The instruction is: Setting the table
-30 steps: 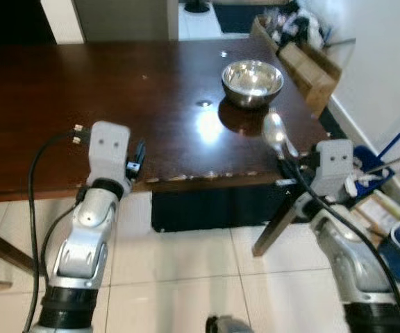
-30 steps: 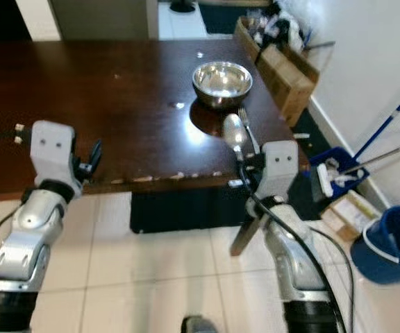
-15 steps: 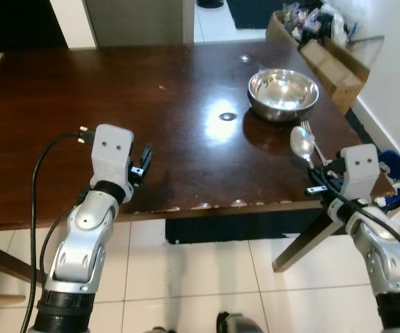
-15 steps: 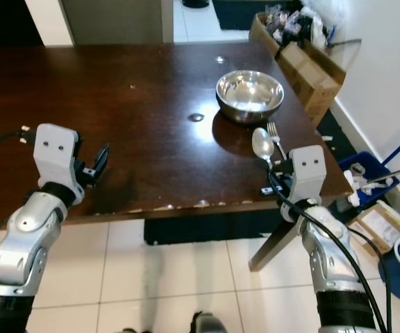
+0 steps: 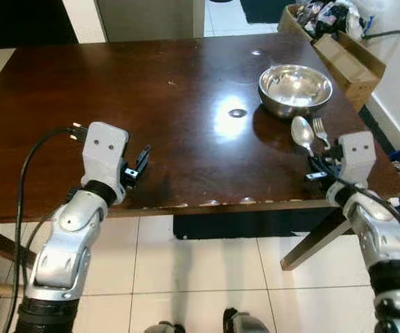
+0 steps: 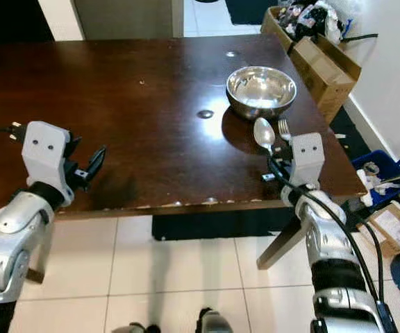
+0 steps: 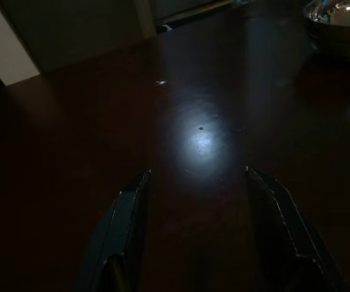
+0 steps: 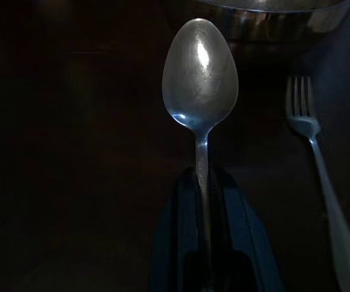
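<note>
Near edge first: left gripper [image 5: 139, 161] hovers over the worktop [image 5: 117, 104] near its front-left edge, fingers [image 7: 129, 207] spread apart, nothing between them. It has shifted from where it was a second ago — still moving.

Right gripper [image 6: 272, 166] is at the near right corner, fingers clenched on the handle of the spoon [image 8: 199, 76], bowl of the spoon pointing away toward the far side. Change over the last second: the whole view shifts, so the camera moves in toward the worktop, and the spoon now sits further in over the wood, just left of the fork [image 8: 312, 137] and near the steel bowl [image 6: 261, 89]. Earlier it hung at the corner edge. My read — the spoon is being brought to its place beside the fork; release not yet done, so this setting is close to finished.

Fork lies flat on the worktop, just near of the steel bowl, right of the spoon.

Far right: cardboard boxes [image 5: 342, 45] on the floor. No readable brands, labels or writing anywhere.
</note>
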Motion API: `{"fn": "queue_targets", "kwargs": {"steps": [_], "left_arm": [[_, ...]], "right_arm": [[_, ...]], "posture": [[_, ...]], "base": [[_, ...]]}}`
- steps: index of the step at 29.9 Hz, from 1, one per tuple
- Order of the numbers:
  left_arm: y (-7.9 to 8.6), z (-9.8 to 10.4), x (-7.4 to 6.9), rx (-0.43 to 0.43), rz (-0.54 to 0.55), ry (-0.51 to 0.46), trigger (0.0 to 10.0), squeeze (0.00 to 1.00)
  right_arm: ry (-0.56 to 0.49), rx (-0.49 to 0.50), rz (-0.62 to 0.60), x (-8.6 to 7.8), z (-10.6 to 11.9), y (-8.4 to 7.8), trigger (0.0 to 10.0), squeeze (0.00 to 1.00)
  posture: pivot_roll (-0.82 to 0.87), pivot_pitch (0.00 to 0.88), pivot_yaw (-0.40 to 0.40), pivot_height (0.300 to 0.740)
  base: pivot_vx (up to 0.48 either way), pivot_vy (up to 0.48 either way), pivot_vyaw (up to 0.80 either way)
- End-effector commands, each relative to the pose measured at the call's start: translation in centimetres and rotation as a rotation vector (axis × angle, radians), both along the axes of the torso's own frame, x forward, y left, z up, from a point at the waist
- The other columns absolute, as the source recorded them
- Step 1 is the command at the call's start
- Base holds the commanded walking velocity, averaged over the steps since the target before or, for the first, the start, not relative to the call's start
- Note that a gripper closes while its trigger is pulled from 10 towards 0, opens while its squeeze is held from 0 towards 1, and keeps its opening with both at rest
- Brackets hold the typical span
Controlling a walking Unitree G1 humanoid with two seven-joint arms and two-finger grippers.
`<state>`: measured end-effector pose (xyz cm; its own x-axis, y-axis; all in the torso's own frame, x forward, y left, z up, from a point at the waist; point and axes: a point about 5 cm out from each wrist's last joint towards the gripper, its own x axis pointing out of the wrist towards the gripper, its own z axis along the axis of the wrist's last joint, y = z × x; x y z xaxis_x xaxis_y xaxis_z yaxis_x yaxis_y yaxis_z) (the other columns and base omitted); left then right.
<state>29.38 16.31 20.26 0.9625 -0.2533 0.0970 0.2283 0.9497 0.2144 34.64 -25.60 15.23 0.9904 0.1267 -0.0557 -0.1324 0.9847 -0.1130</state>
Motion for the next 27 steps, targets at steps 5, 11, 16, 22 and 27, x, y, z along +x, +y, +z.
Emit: {"fn": "queue_targets", "kwargs": {"steps": [5,11,16,22,27], "left_arm": [[-0.2,0.7,-0.9,0.044,-0.149,0.041,10.0,0.0],[-1.0,0.8,-1.6,0.027,-0.256,0.083,10.0,0.0],[-2.0,1.0,-1.8,0.035,-0.336,0.084,10.0,0.0],[-2.5,1.2,-2.3,0.073,-0.422,0.088,10.0,0.0],[-3.0,1.2,-2.6,0.076,-0.463,0.094,10.0,0.0]], "right_arm": [[0.035,-0.054,-0.059,0.4,-0.3,-1.9,10.0,0.0],[0.038,-0.059,-0.081,0.4,-0.3,-2.9,10.0,0.0],[0.043,-0.06,-0.086,0.2,-0.5,-3.3,10.0,0.0],[0.054,-0.081,-0.067,0.4,-0.4,-3.7,10.0,0.0],[0.036,-0.097,-0.072,0.8,0.5,-3.9,10.0,0.0]], "posture": [[0.01,0.151,0.131,0.74],[0.01,0.156,0.148,0.74],[0.01,0.152,0.158,0.74],[0.01,0.144,0.165,0.74],[0.01,0.133,0.161,0.74]], "base": [[0.0,0.0,0.0],[0.0,0.0,0.0],[0.0,0.0,0.0],[0.0,0.0,0.0],[0.0,0.0,0.0]]}}
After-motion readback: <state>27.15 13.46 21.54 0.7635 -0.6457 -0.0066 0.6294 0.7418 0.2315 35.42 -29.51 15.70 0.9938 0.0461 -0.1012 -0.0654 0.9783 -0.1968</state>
